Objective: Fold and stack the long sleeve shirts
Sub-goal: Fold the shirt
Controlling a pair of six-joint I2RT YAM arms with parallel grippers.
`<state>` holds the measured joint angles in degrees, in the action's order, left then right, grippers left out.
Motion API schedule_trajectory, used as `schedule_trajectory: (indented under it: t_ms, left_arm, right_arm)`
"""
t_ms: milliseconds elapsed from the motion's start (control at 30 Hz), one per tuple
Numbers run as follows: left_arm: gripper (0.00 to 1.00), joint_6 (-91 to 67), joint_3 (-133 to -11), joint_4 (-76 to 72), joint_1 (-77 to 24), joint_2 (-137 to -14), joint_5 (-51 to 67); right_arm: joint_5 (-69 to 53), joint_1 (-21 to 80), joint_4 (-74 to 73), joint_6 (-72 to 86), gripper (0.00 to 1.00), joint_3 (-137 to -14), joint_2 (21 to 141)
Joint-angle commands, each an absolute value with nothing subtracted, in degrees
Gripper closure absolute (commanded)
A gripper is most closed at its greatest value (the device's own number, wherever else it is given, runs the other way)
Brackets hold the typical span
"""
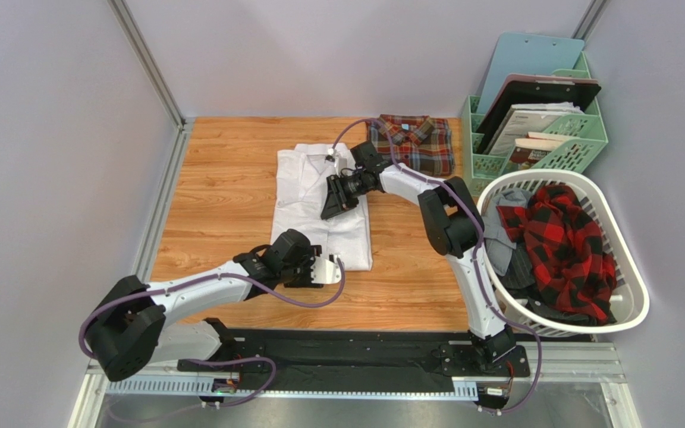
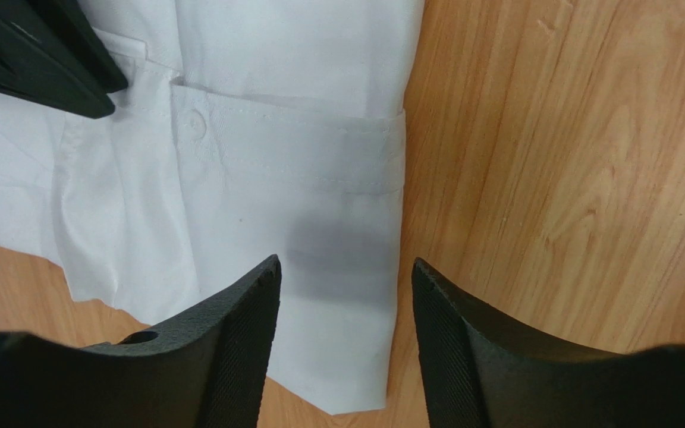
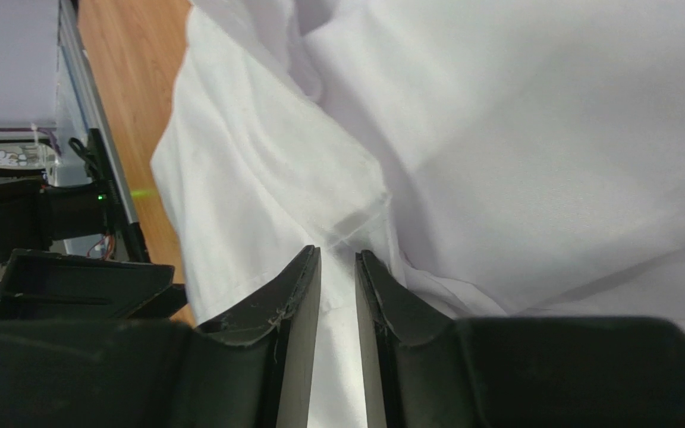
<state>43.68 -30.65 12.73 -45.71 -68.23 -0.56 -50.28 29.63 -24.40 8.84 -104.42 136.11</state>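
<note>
The white shirt (image 1: 319,209) lies partly folded mid-table. The plaid shirt (image 1: 413,143) lies folded behind it at the back. My left gripper (image 1: 328,270) hovers open at the white shirt's near left corner. In the left wrist view its jaws (image 2: 344,265) straddle the end of a cuffed sleeve (image 2: 319,160) lying flat, without touching it. My right gripper (image 1: 332,203) is low over the middle of the white shirt. In the right wrist view its jaws (image 3: 338,255) stand almost closed on a raised fold of white cloth (image 3: 355,214).
A white laundry basket (image 1: 625,242) holding red-black checked and grey cloth stands at the right. A green file rack (image 1: 578,147) with clipboards stands at the back right. Walls close the left and back sides. Bare wood shows left of the shirt.
</note>
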Motion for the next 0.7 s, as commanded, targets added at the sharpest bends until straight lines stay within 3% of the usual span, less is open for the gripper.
schedule_trajectory:
  t_ms: [0, 167, 333, 433, 467, 533, 667]
  left_arm:
    - [0.41, 48.78, -29.53, 8.52, -47.11, -71.10, -4.05]
    - [0.36, 49.48, -29.18, 13.10, -48.51, -67.51, 2.02]
    - [0.40, 49.22, -28.48, 9.06, -49.75, -72.94, -3.95]
    - [0.56, 49.05, -29.87, 9.31, -49.83, -77.16, -5.54]
    - [0.78, 48.52, -30.67, 10.45, -49.83, -76.47, -4.75]
    - [1.00, 47.12, -32.16, 13.96, -49.83, -73.76, -1.42]
    - [1.00, 45.80, -37.08, 27.30, -50.27, -66.81, 7.72]
  right_arm:
    - [-46.76, 29.79, -27.16, 3.69, 0.73, -106.88, 137.20]
    - [-46.23, 29.97, -27.25, 3.69, 0.73, -106.35, 138.08]
    - [-46.41, 30.06, -28.21, 2.82, 0.74, -106.08, 138.34]
    - [-46.23, 30.15, -28.91, 2.20, 0.74, -105.56, 138.52]
    - [-46.23, 30.23, -29.09, 1.68, 0.74, -105.38, 138.43]
    - [-46.41, 30.50, -30.23, 0.71, 0.75, -104.59, 137.73]
    - [-46.76, 31.72, -31.73, -2.45, 0.75, -101.08, 134.92]
